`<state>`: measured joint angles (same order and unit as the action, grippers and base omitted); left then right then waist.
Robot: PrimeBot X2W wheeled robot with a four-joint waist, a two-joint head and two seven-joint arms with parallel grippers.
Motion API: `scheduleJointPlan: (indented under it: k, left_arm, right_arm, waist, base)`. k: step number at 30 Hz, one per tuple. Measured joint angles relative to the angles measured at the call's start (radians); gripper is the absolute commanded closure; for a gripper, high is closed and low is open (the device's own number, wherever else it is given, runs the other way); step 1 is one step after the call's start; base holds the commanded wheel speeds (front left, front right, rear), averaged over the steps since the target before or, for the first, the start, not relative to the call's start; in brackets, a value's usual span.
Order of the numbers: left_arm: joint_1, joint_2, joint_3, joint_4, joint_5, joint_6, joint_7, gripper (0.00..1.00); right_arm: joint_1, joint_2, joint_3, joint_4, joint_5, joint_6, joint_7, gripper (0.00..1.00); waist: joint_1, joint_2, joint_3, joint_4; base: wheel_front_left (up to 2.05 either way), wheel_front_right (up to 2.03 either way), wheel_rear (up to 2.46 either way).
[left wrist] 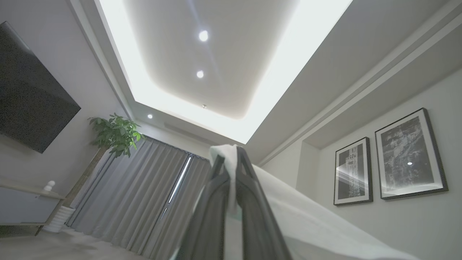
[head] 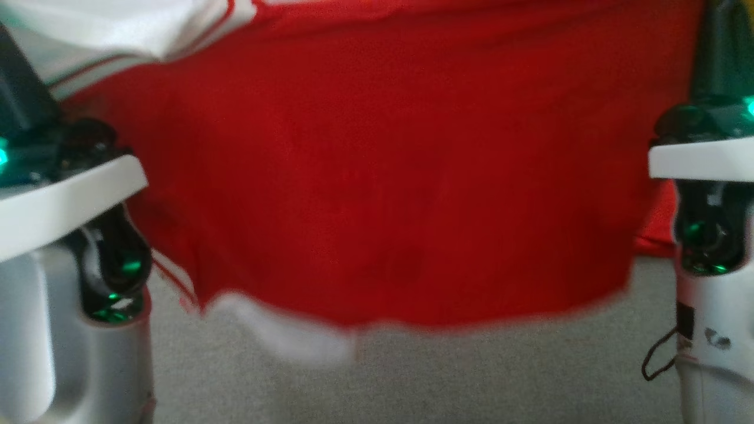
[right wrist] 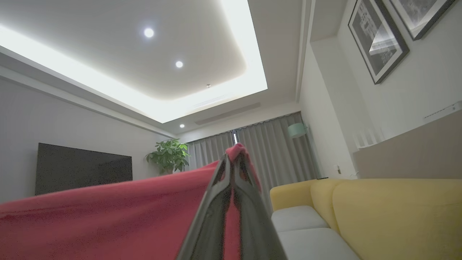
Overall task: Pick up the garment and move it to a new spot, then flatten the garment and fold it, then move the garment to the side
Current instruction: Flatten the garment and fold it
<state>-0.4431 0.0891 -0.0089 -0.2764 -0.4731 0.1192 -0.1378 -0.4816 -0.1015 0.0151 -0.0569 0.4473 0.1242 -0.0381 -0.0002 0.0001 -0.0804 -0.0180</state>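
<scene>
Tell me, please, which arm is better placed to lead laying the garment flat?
Right, probably: the right claw is shut on the garment's red body; the left claw pinches only its white part. Both should move together.

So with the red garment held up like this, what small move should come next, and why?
Probably lower both arms together so the garment settles flat on the grey surface. Both pairs of jaws are shut on its top edge, and it hangs spread between them above that surface.
</scene>
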Motion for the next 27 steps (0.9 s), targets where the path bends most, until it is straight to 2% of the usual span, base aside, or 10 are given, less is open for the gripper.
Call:
scheduleJointPlan:
  k: [4,10,12,17,22,27]
  left_arm:
    - [-0.036,0.033,-0.013,-0.089,0.026,0.02,0.089,1.0]
    - [-0.092,0.069,-0.017,0.029,0.019,0.02,0.159,1.0]
    - [-0.14,0.086,-0.014,0.107,0.01,0.005,0.174,1.0]
    - [-0.423,0.112,-0.001,0.353,-0.011,-0.039,0.165,1.0]
    - [-0.733,0.133,0.008,0.609,-0.007,-0.07,0.069,1.0]
    - [-0.874,0.142,0.006,0.786,0.012,-0.107,-0.023,1.0]
  right_arm:
    - [0.032,0.029,-0.047,-0.106,-0.055,0.0,0.107,1.0]
    - [0.011,0.036,-0.049,-0.072,-0.078,0.0,0.193,1.0]
    - [-0.041,0.041,-0.063,-0.004,-0.042,0.0,0.206,1.0]
    - [-0.351,0.041,-0.091,0.227,-0.131,0.0,0.184,1.0]
    - [-0.681,0.033,-0.088,0.476,-0.201,0.0,0.063,1.0]
    - [-0.817,0.018,-0.079,0.692,-0.25,0.0,-0.072,1.0]
  waist:
    - [0.0,0.0,0.011,-0.008]
    - [0.0001,0.0,0.06,-0.016]
    - [0.0001,0.0,0.094,-0.019]
    - [0.0006,0.0,0.223,-0.019]
    - [0.0008,-0.0001,0.357,-0.007]
    - [0.0007,-0.0001,0.449,0.017]
  base:
    - [0.0,0.0,0.0]
    - [0.0,0.0,0.0]
    - [0.0,0.0,0.0]
    - [0.0,0.0,0.0]
    - [0.0,0.0,0.0]
    - [0.0,0.0,0.0]
